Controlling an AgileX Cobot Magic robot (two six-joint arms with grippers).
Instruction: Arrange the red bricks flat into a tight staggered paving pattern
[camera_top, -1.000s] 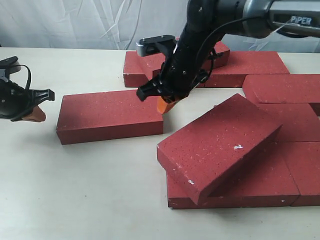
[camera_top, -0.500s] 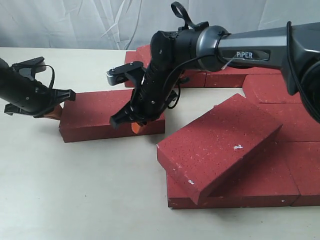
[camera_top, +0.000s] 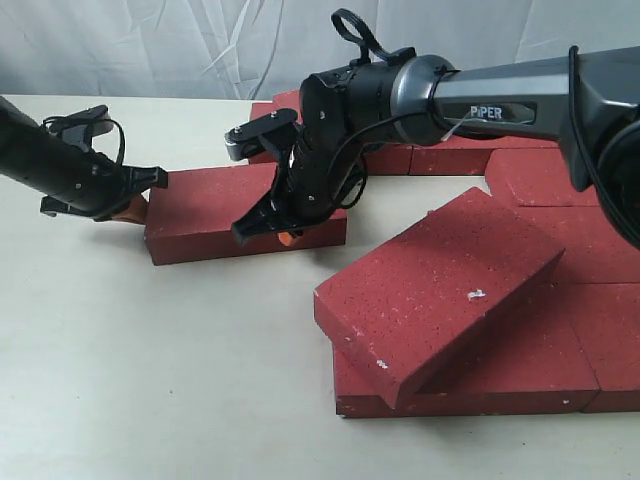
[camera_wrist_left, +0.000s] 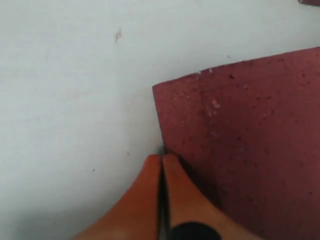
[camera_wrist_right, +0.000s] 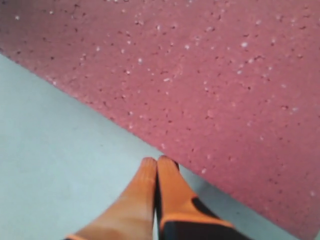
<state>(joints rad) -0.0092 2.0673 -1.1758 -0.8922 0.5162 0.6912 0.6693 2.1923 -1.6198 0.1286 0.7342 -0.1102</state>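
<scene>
The left fingers (camera_wrist_left: 149, 175) are pressed flat together with nothing between them. Their orange tips touch the short end of the loose brick (camera_wrist_left: 250, 150), close to its corner. The right fingers (camera_wrist_right: 145, 175) are likewise closed on nothing. Their tips are on the pale counter (camera_wrist_right: 50, 150), right against that brick's long edge.

From where I stand, the left fingers (camera_top: 128, 208) sit at the 9 o'clock end of the loose brick (camera_top: 230, 205). The right fingers (camera_top: 285, 238) meet its near side at about 5 o'clock, with the black arm (camera_top: 480, 95) reaching in from 2 o'clock. This brick lies flat on the counter (camera_top: 150, 380), slightly askew and apart from the rest.

At 4 o'clock from it, the tilted brick (camera_top: 440, 285) leans up on the paved bricks (camera_top: 590, 340) beneath it. One long edge is down and the other is raised, and a small white chip (camera_top: 477, 295) shows on its face. More flat bricks (camera_top: 500, 128) run along the back at 1 o'clock, and the near end of that row is hidden by the arm.
</scene>
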